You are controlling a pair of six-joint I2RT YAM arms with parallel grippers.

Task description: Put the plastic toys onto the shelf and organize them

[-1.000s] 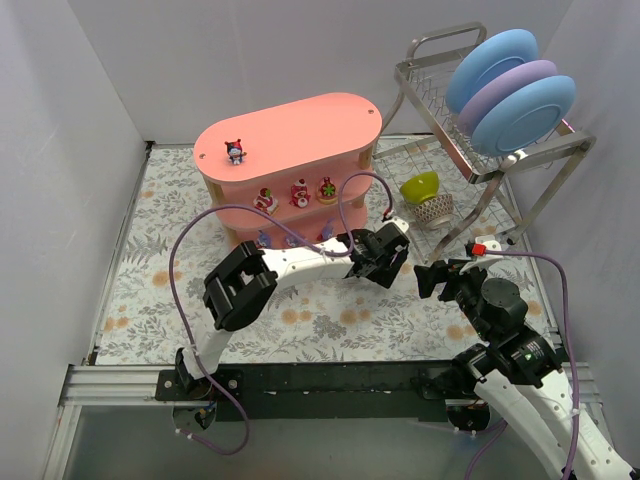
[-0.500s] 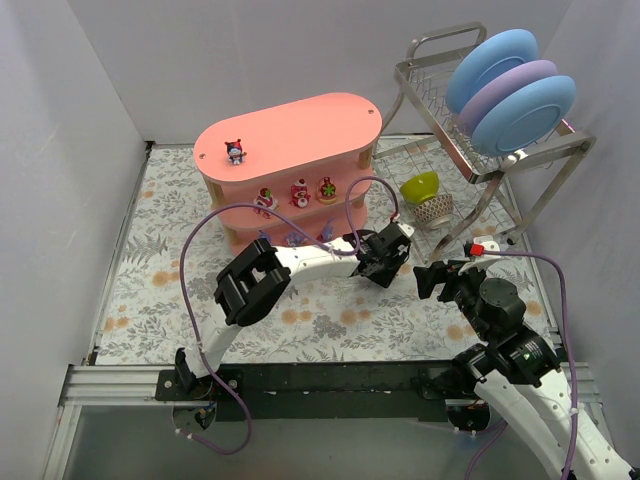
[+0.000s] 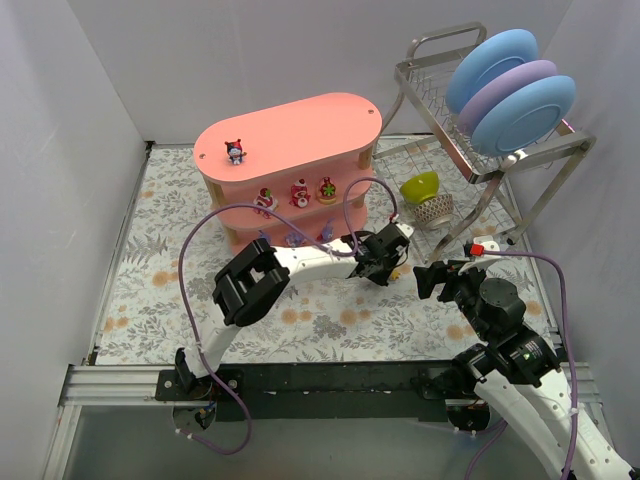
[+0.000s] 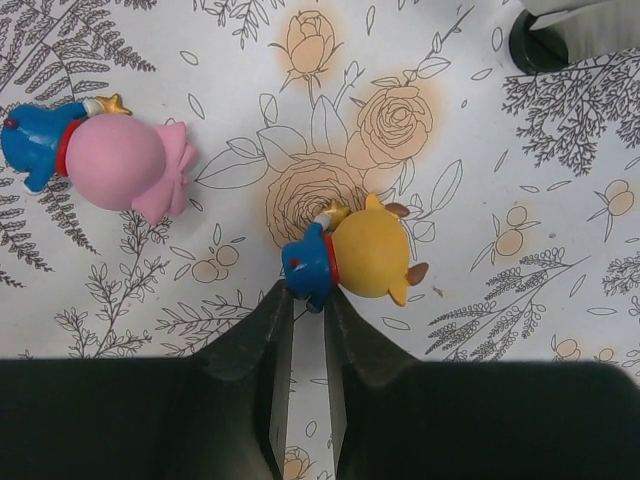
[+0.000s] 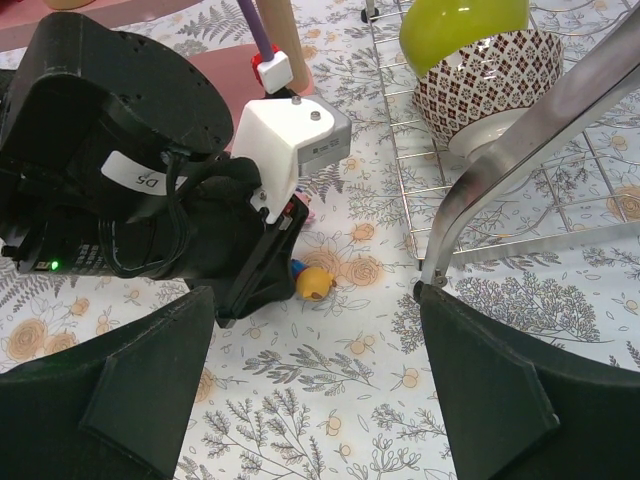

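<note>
In the left wrist view a yellow-hatted toy [image 4: 365,250] with a blue body lies on its side on the floral mat. My left gripper [image 4: 308,298] is shut on that blue body. A pink-hatted toy [image 4: 115,160] lies loose to its left. From above, my left gripper [image 3: 385,262] is low on the mat just right of the salmon-pink shelf [image 3: 290,130]. One toy [image 3: 235,151] stands on the shelf's top board, three toys [image 3: 299,193] on the middle board, and purple ones [image 3: 292,238] on the bottom. My right gripper [image 5: 315,400] hangs open and empty nearby, looking at the yellow toy [image 5: 315,283].
A wire dish rack [image 3: 450,90] with blue and purple plates [image 3: 510,85] stands at the back right. A green bowl [image 3: 420,185] and a patterned bowl [image 3: 435,210] sit on its lower grid. One rack leg [image 5: 470,210] comes down close to the yellow toy. White walls enclose the mat.
My left gripper's jaws have closed from wide apart onto the yellow-hatted toy's blue body. The left arm's elbow shifted slightly right. The right arm has not moved.
</note>
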